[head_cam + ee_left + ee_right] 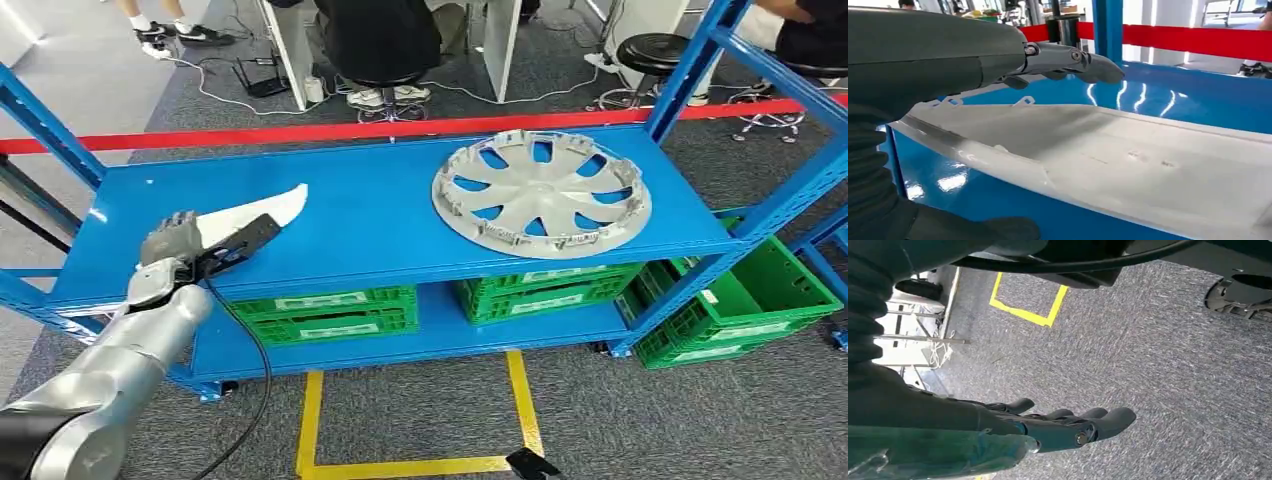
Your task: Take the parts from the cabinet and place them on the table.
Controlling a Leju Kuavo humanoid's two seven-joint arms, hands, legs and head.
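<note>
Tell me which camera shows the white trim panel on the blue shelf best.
The head view: the whole white trim panel lies on the blue shelf, under the left hand. The left wrist view gives a close-up of part of its surface. The right wrist view looks at grey carpet instead.

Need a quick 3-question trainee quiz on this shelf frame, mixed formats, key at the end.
1. True or false: the hubcap lies on the same blue shelf as the white panel.
2. Multiple choice: the left hand is
A) at the near end of the white panel
B) on the hubcap
C) inside a green crate
3. Fill in: the right hand hangs over grey ____ with nothing in it.

Key: 1 true; 2 A; 3 carpet
</note>
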